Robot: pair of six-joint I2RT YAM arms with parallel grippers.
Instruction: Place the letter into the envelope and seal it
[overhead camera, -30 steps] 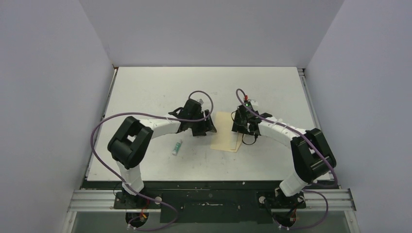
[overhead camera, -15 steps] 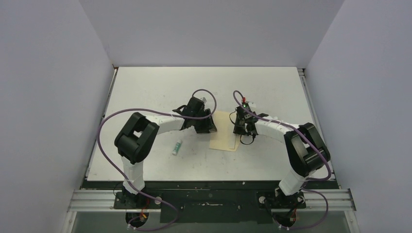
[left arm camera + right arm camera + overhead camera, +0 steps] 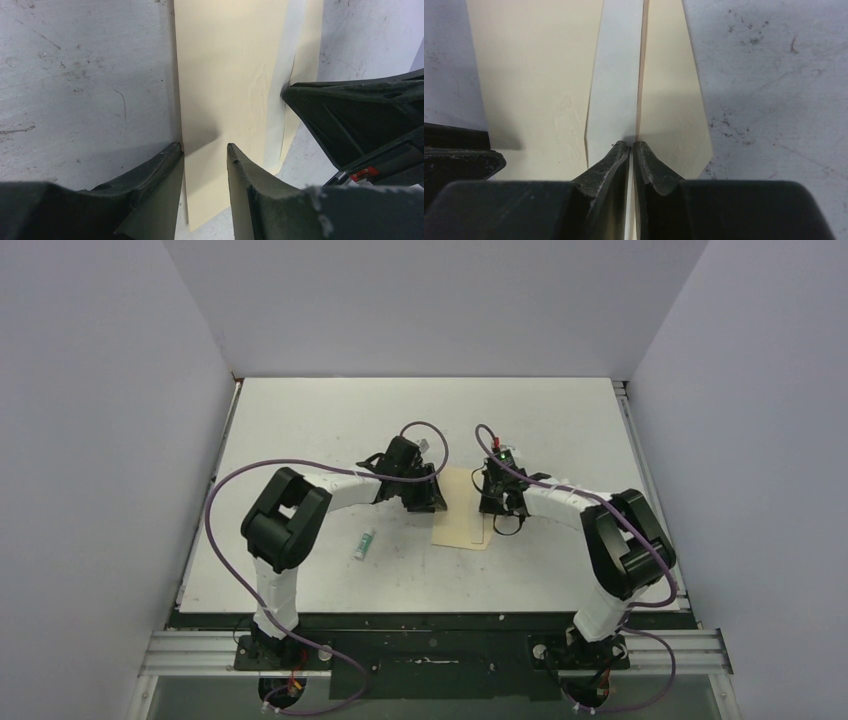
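Note:
The pale tan envelope (image 3: 458,518) lies flat on the table between my two grippers. In the left wrist view the envelope (image 3: 225,75) runs away from me. My left gripper (image 3: 205,147) is open, its fingers straddling the envelope's near left edge and low over it. My right gripper (image 3: 631,144) is shut at the right edge of the white letter, which sticks out of the envelope over the tan flap. The right gripper also shows in the left wrist view (image 3: 350,115). The letter shows as a white strip in both wrist views.
A small green and white tube (image 3: 364,543) lies on the white table (image 3: 320,420) to the left of the envelope, below my left arm. Grey walls close in the table on the left, the right and the back.
My right gripper has moved down a little and shut. My left arm has shifted slightly toward the envelope.

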